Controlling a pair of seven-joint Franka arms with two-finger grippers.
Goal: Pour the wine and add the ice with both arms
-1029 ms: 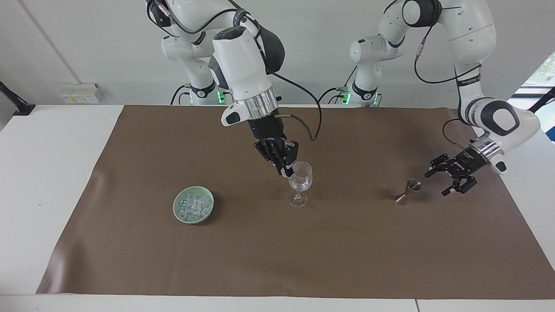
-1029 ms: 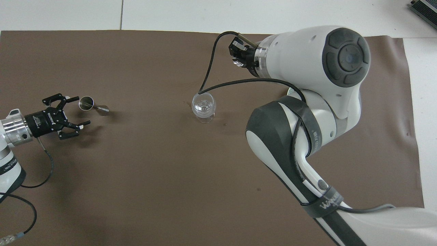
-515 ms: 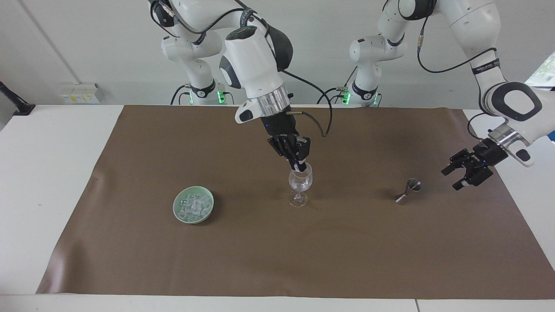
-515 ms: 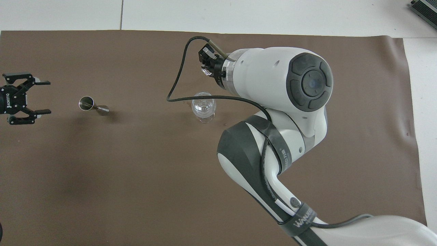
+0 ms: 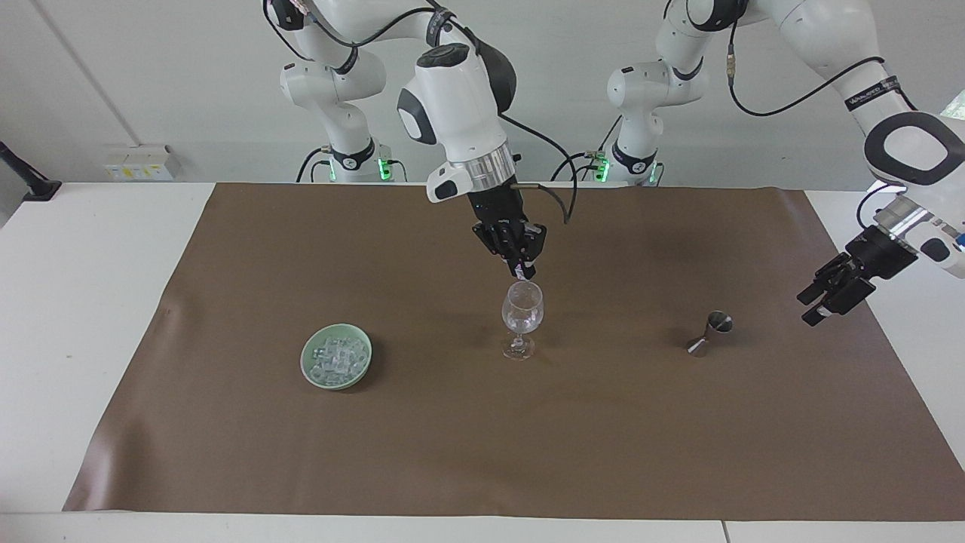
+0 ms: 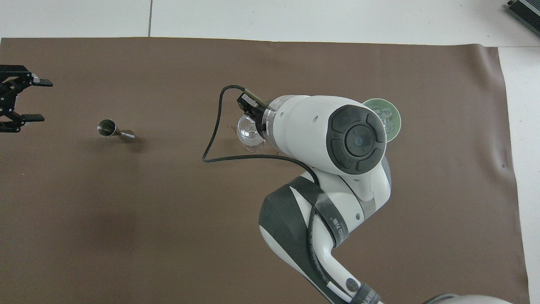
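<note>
Right gripper (image 5: pixel 525 271): my fingers were clenched on a small clear ice cube, poised directly over the rim of the wine glass (image 5: pixel 522 320), not touching it.
Right arm (image 6: pixel 333 139): it reached out from my base and, seen from overhead, covered much of the glass and part of the dish.
Left gripper (image 5: pixel 829 290): my fingers were spread wide and held nothing; it hung over the mat's edge at the left arm's end of the table, well apart from the jigger (image 5: pixel 709 332).
Wine glass: it stood upright at mid-mat, between jigger and dish, with bare mat all round its foot.
Jigger: it stood toward the left arm's end, level with the glass.
Ice (image 5: pixel 336 356): a heap of cubes lay in the pale green dish (image 5: pixel 310 368), toward the right arm's end.
Brown mat (image 5: pixel 482 452): the broad strip farthest from me lay open up to its edge.
</note>
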